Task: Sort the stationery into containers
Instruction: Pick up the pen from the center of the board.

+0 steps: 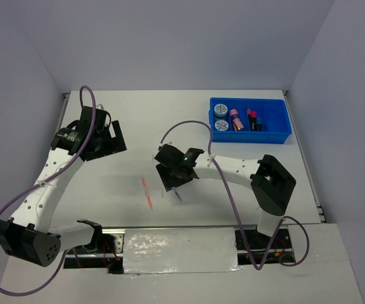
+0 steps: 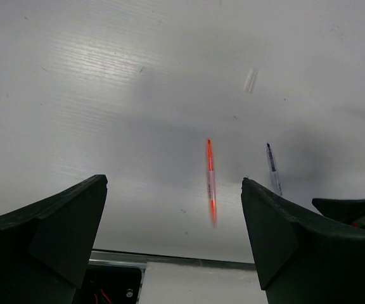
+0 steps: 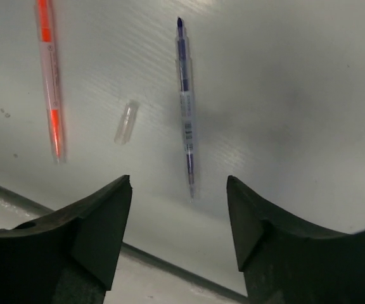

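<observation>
The blue tray stands at the back right and holds two tape discs, a pink cylinder and short highlighters. An orange pen lies on the white table, with a thin grey-blue pen to its right. My right gripper hangs open just above the table. The grey-blue pen's near end reaches between the fingertips, untouched. The orange pen lies off to the left in that view. My left gripper is wide open and empty, high over the table's left side.
A small clear pen cap lies between the two pens. A metal rail runs along the table's near edge. Grey walls close in the back and both sides. A purple cable loops over the table behind my right wrist.
</observation>
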Robot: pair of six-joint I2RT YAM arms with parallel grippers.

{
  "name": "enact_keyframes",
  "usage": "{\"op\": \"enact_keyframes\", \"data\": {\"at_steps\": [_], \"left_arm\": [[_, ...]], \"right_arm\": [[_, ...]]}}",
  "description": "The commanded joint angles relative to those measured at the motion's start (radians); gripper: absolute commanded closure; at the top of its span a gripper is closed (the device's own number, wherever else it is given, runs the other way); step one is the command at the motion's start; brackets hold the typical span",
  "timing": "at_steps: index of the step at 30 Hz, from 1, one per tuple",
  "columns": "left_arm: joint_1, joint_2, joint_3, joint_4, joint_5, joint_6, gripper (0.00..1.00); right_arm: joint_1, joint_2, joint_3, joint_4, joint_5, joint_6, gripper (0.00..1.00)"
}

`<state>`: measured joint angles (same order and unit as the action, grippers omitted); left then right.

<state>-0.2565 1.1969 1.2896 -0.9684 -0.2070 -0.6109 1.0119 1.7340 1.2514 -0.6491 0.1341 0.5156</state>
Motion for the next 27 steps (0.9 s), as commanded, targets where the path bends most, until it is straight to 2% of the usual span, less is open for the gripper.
{"op": "enact_keyframes", "data": {"at_steps": [1, 5, 13, 16, 20, 25, 27], "left_arm": [[0.01, -0.019, -0.029, 0.002, 0.066, 0.057, 0.01], [0.014, -0.02, -0.023, -0.01, 0.069, 0.072, 0.01], [0.026, -0.016, 0.011, -0.015, 0.064, 0.111, 0.01], [0.029, -0.014, 0.002, -0.006, 0.08, 0.114, 0.01], [0.031, -0.013, -0.01, 0.005, 0.089, 0.111, 0.01], [0.034, 0.009, -0.01, 0.036, 0.118, 0.108, 0.01], [0.036, 0.042, -0.01, 0.059, 0.193, 0.106, 0.01]], "right_arm": [[0.002, 0.056, 0.065, 0.063, -0.008, -0.048, 0.35], [-0.002, 0.146, 0.088, 0.071, -0.008, -0.058, 0.4], [-0.018, 0.214, 0.066, 0.1, -0.034, -0.057, 0.51], [-0.027, 0.225, 0.03, 0.124, -0.05, -0.049, 0.58], [-0.035, 0.254, -0.013, 0.132, -0.06, -0.031, 0.99], [-0.039, 0.196, -0.063, 0.132, -0.062, -0.006, 1.0], [-0.055, 0.152, -0.058, 0.096, -0.05, 0.012, 1.0]]}}
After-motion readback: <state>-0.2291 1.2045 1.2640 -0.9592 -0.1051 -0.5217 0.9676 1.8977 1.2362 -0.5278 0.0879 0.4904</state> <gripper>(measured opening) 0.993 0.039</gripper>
